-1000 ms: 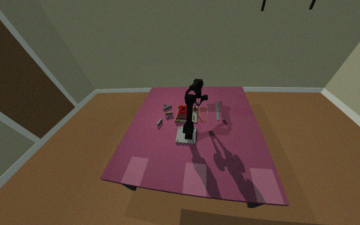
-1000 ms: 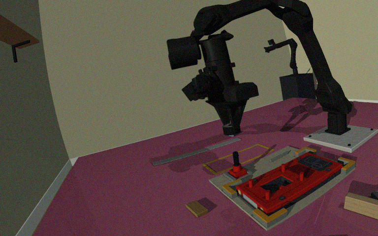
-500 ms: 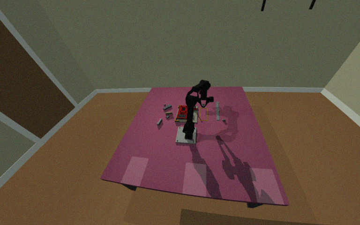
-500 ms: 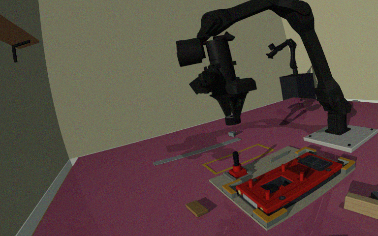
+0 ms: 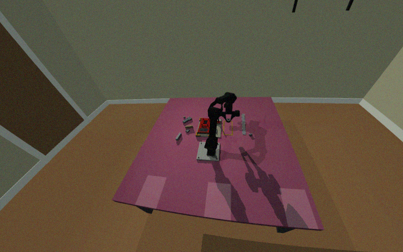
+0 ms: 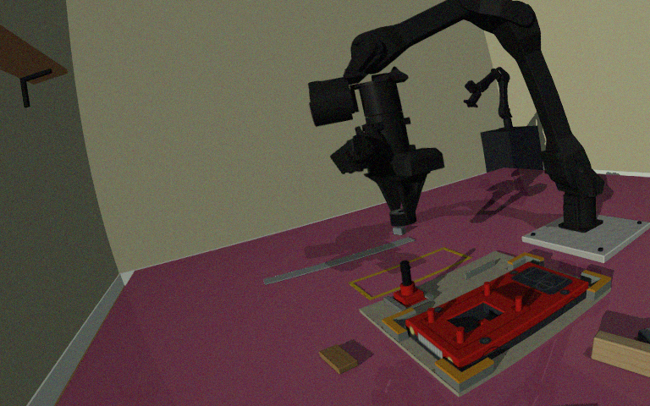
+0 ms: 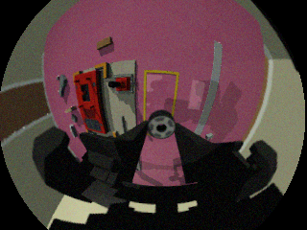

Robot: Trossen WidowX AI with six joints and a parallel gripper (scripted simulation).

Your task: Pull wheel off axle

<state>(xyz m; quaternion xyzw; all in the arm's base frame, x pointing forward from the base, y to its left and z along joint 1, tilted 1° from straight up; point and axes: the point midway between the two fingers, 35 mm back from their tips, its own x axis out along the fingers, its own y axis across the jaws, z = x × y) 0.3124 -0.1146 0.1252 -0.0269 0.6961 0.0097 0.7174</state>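
Nearest me lay a tan block (image 6: 338, 358) on the table (image 6: 201, 335), and behind it the red chassis (image 6: 498, 306) on its grey plate. At that plate's corner stood the upright axle (image 6: 405, 273), bare, nothing on it. Just past it was the yellow-outlined marked area (image 6: 412, 270), with a long grey strip (image 6: 338, 260) beyond.

Farther back and well above the table hung the gripper (image 6: 401, 219), pointing down, its fingers clamped on the wheel (image 7: 161, 126). From the wrist view the wheel showed its round face and centre hole toward the camera, so its axis seemed to run roughly along the line of the fingers; I could not tell its tilt more closely.

I judged the pull-off done and the carry under way. Next it would need to come over the outline, lower, release and lift away.
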